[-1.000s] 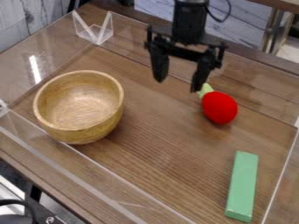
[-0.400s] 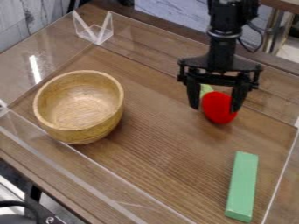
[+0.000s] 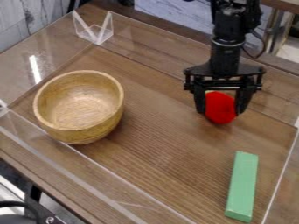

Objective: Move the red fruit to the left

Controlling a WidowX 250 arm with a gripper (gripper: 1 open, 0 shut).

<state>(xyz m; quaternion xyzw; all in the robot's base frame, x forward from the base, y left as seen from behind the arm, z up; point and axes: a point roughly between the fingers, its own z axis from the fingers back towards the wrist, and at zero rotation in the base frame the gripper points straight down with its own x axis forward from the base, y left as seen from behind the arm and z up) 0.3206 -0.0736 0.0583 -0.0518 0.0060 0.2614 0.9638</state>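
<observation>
Hand released, fingers astride red fruit | wooden bowl at left

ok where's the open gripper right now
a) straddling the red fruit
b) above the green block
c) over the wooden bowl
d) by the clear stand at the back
a: the gripper stands open, pointing down, with a finger on each side of the red fruit.

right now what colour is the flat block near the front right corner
Green, clearest in the camera view.
</observation>
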